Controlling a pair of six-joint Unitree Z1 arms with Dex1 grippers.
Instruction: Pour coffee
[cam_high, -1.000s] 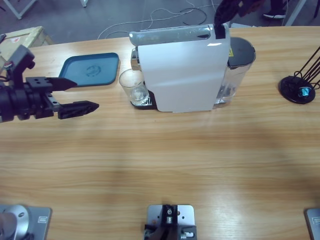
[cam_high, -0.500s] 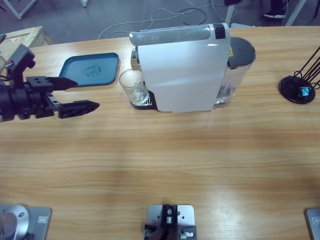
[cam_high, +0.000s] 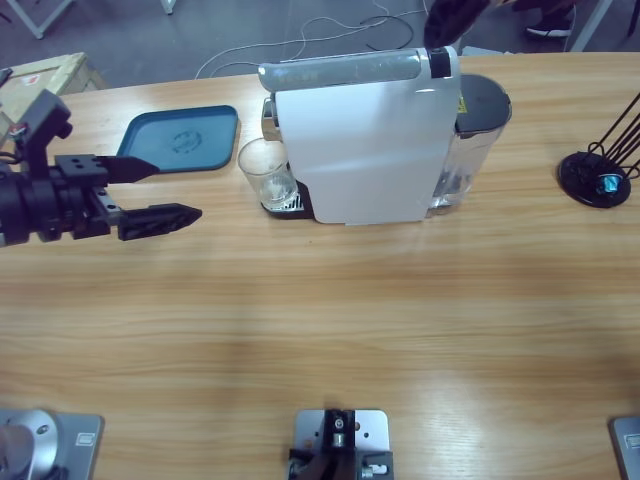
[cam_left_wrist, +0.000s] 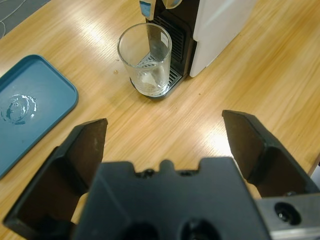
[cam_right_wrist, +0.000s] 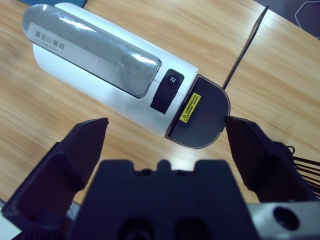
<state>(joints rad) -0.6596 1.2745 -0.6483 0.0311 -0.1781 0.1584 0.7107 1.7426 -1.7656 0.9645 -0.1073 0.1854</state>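
A clear glass stands on the drip grid under the spout of the white coffee machine. The left wrist view shows the glass empty, and the coffee is out of view. My left gripper hovers open to the left of the glass, a short way off, pointing at it. My right gripper hangs open high above the machine's top, over its black button. In the high view only a dark shape of it shows at the top edge.
A blue tray lies left of the machine, behind my left gripper. The clear water tank sits at the machine's right end. A black capsule rack stands at the far right. A cardboard box is at the back left.
The dark shape of the right gripper at the top edge drew back out of sight, then came back in. The left gripper crept slightly towards the glass.
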